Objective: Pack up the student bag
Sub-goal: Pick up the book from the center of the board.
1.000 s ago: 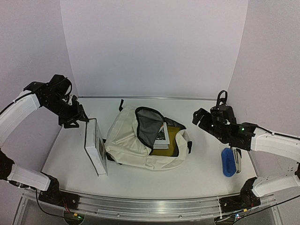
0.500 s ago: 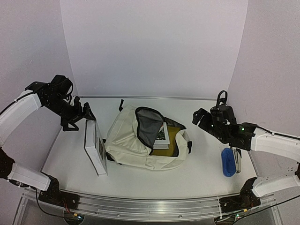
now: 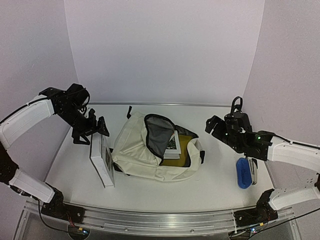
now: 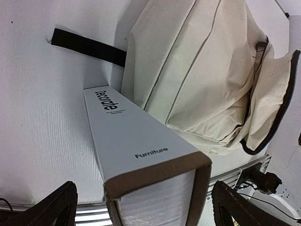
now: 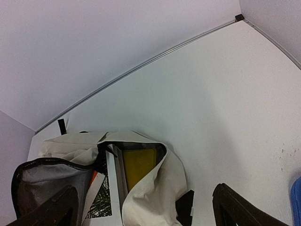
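The student bag (image 3: 137,150), cream canvas with black zipper trim, lies in the middle of the table with its main flap open and its grey lining showing. Inside are a yellow flat item (image 5: 138,165) and a book with a palm-leaf cover (image 3: 172,144). A thick white book (image 3: 101,159) stands on edge against the bag's left side (image 4: 202,56). My left gripper (image 3: 92,129) hangs open over that book's far end (image 4: 136,150), its fingers wide on either side and clear of it. My right gripper (image 3: 215,127) is open and empty, above the table right of the bag (image 5: 155,197).
A blue case (image 3: 243,172) lies at the right edge of the table, under my right forearm. A black strap (image 4: 89,44) trails from the bag onto the table beyond the white book. The backdrop wall rises behind the bag.
My left gripper has opened wide and shifted right and slightly nearer, over the white book. The book stays standing against the bag. The right arm has not moved.
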### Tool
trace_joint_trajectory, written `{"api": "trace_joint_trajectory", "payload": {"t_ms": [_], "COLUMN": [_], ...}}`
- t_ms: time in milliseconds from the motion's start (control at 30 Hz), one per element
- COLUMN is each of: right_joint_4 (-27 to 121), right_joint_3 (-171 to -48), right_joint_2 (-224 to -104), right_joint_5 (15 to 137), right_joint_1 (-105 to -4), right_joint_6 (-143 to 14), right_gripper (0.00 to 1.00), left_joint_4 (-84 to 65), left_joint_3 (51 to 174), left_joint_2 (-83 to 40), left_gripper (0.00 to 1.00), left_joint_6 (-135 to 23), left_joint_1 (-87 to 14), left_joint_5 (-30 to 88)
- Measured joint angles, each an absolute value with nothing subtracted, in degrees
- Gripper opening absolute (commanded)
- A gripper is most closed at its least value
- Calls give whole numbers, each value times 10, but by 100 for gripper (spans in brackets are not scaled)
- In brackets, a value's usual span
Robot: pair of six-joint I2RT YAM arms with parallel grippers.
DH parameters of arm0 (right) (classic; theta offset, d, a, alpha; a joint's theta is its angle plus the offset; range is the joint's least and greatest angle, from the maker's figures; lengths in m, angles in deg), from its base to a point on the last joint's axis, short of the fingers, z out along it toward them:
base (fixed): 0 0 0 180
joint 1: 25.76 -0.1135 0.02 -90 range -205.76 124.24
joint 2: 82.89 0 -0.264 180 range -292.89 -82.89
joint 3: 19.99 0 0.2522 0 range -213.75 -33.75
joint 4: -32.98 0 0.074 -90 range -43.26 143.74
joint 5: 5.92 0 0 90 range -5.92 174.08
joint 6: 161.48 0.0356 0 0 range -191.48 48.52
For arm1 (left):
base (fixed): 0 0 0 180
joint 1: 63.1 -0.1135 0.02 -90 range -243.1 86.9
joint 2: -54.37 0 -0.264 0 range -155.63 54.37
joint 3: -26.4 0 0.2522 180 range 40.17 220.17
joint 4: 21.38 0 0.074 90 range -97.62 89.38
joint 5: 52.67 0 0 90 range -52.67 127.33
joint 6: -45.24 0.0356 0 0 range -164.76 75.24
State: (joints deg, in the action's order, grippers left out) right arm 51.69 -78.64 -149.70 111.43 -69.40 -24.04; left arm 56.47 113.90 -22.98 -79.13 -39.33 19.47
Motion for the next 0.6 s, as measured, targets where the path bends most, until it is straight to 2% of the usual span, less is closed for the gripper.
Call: {"api": "trace_joint_trajectory", "payload": {"t_ms": [100,300,467,600], "right_joint_4": [517,517,517,518], "right_joint_3": [-786,-786,-784,-782], "right_joint_2": [-1497,-1497,-1497,-1497], "right_joint_5": [1114,1115,1115,1115], "right_joint_1": [-694,-694,-694,-694], "right_joint_6": [-240,-240,-240,-240], "right_gripper": [98,98,98,98], "left_joint_4": [569,570,584,599], "left_joint_3": [1139,1139,1139,1139], "left_joint_2": [-234,-232,-232,-232], "left_gripper": [90,61,58,60], "left_joint_6": [-791,-790,-788,-787], "left_joint_1": [-387,-387,-386,-386], "left_joint_5": [216,233,245,259]}}
